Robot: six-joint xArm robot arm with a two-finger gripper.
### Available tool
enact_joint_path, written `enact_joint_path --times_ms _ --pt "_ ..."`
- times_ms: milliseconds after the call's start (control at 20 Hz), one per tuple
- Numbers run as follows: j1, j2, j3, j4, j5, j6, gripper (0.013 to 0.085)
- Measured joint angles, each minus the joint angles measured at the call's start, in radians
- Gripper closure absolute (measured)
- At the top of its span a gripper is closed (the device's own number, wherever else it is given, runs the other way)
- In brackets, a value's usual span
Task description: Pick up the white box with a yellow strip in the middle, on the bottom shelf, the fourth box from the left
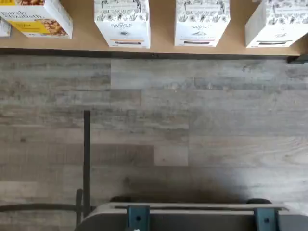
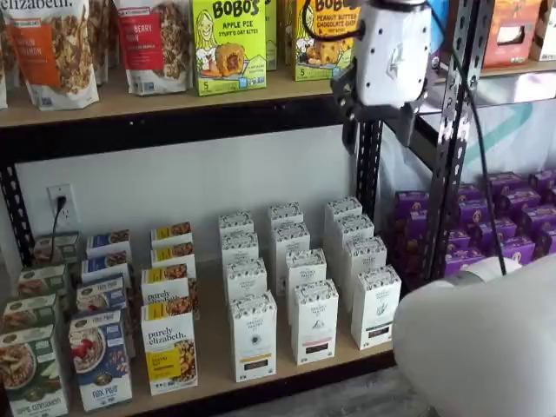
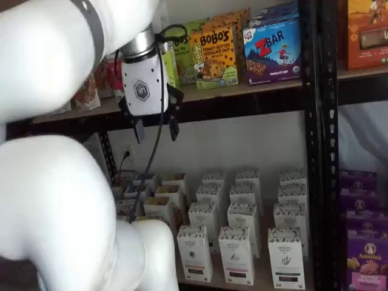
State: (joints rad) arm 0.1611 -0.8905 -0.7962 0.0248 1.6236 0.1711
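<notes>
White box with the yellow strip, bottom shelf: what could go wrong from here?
1. The white box has a look-alike carton right beside it, so a wrong pick is possible.
2. It is tall and narrow, with the purely elizabeth box close on its other side; the open gripper could tip either.

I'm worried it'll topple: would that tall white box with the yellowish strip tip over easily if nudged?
Probably, if pushed high: the white box is tall and narrow on a small base. Its crisp edges suggest stiff cardboard that should hold shape when squeezed. A similar carton behind it might stop a backward fall.
</notes>
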Motion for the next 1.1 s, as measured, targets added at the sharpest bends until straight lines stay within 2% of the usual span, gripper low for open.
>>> enact_joint_path --times_ms 400,600,700,850,950,1100 --pt "0.099 0.046 0.088 -0.019 -0.159 0.098 0.013" --pt "0.126 0.087 0.125 0.012 -0.25 0.12 0.013" --pt "0.142 0.114 0.139 0.014 -0.289 0.134 0.013" --pt "0.169 0.163 0.151 0.001 -0.332 0.163 0.013" --pt "0.198 0.211 0.144 -0.037 -0.337 0.202 0.013" --pt "0.217 0.248 0.162 -0.052 -0.395 0.228 0.013"
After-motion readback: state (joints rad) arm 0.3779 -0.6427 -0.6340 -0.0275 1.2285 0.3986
